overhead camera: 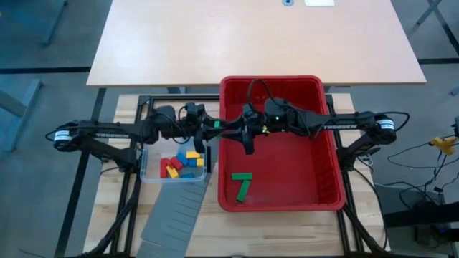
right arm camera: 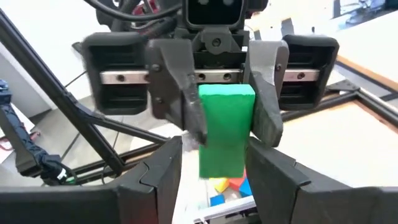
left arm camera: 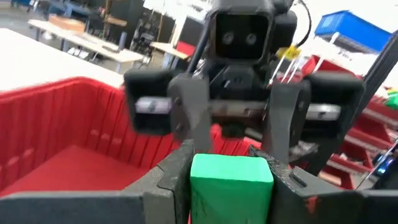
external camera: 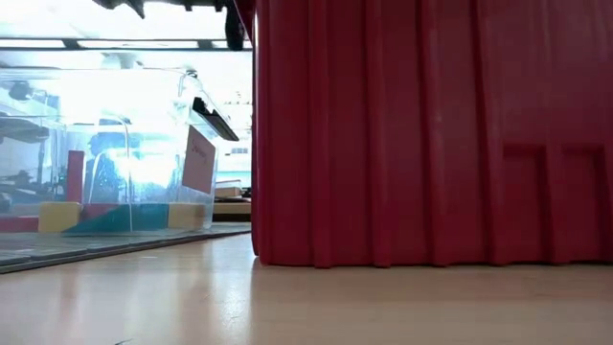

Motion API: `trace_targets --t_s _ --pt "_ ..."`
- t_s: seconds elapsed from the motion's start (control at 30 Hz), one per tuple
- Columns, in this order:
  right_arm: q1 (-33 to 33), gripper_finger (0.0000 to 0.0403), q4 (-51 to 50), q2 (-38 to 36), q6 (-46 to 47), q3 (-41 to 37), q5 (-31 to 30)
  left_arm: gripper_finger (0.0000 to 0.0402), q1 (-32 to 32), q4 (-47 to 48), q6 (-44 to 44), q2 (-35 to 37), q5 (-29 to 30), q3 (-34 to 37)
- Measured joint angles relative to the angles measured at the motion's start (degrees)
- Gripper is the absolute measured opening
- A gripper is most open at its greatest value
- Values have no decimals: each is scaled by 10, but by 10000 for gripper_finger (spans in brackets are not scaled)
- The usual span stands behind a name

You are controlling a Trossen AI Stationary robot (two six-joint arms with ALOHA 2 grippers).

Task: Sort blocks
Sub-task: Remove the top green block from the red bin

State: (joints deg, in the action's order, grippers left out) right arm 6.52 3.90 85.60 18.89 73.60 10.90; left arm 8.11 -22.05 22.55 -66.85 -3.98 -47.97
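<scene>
Gripping the green block (right arm camera: 226,127) at the red bin's (overhead camera: 326,179) nine-o'clock rim, the left gripper (right arm camera: 217,121) meets the right gripper (left arm camera: 239,124), whose spread fingers could let it drop mid-handover.

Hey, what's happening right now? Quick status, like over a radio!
Left gripper shut on green block, at red bin's left rim. Right gripper open, facing it. Two green blocks already in bin. Nothing blocking.
</scene>
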Motion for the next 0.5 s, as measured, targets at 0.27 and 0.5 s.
trace_targets --t_s 0.27,0.5 --pt "9 142 -25 -4 -12 0 0 112 3 226 1 113 0 1" --pt "11 134 -66 -5 -31 0 0 112 3 443 16 192 13 1"
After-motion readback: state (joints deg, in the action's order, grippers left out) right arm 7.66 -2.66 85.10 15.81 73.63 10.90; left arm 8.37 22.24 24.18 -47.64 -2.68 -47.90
